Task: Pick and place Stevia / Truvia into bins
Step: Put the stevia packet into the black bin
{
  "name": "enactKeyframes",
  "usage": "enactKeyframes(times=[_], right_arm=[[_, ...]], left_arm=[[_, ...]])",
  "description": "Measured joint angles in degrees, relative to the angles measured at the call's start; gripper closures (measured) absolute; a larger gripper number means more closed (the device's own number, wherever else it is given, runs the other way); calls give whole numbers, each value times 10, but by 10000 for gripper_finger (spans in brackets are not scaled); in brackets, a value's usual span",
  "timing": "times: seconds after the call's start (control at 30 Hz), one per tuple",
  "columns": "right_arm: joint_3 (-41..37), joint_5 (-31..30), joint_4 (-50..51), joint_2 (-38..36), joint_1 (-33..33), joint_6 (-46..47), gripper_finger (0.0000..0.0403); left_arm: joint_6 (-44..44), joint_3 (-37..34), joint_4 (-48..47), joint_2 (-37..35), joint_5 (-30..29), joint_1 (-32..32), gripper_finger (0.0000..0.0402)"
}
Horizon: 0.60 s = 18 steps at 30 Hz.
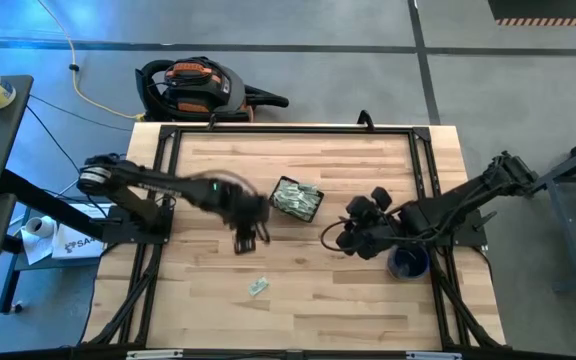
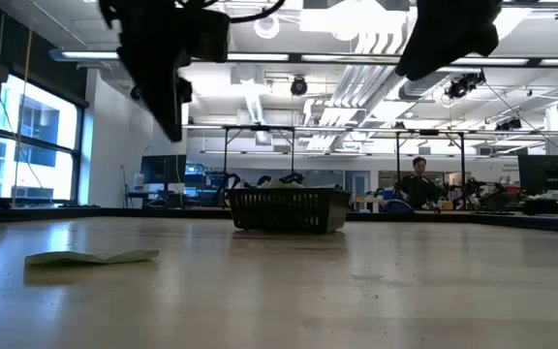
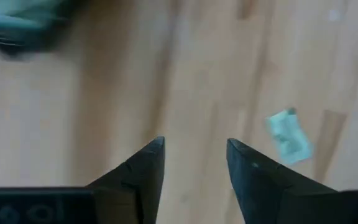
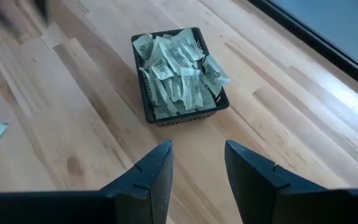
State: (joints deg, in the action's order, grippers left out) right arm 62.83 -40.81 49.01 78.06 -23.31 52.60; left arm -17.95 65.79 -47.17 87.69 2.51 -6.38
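Table (image 1: 318, 300): bare wood with a black frame rail along its edges, and wide open board toward the near edge. My left arm reaches in from the left side. My left gripper (image 1: 250, 236) hangs over the middle of the board, just beside the basket (image 1: 297, 199) on its left, blurred in the high view. In my left wrist view the fingers (image 3: 143, 171) stand apart with nothing between them: released. My right arm comes in from the right edge. My right gripper (image 1: 336, 240) sits near the basket's other side, fingers (image 4: 151, 171) apart with bare wood in the gap, also released.

The basket is dark and slatted, set on the far half of the table near the middle, well clear of every edge. It is heaped with green-white sachets (image 4: 179, 65), some poking over the rim. Print on them is too small to read.

A blue mug (image 1: 408, 264) stands near the right rail, partly under my right arm.

One loose sachet (image 1: 259, 287) lies flat on the near half, well apart from the basket, open wood all round. No readable writing on it.
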Motion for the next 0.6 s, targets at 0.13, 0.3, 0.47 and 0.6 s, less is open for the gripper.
enactKeyframes(times=[0.13,0.3,0.47,0.6], right_arm=[[0,25,0,0,13,-19,265],[0,44,0,0,16,-42,265],[0,45,0,0,16,-42,265],[0,54,0,0,16,-42,265]], left_arm=[[-109,-33,53,26,-4,-65,164],[-207,-40,116,67,-6,-116,122],[-264,-39,192,123,-5,-172,112],[-311,-39,224,168,-26,-205,125]])
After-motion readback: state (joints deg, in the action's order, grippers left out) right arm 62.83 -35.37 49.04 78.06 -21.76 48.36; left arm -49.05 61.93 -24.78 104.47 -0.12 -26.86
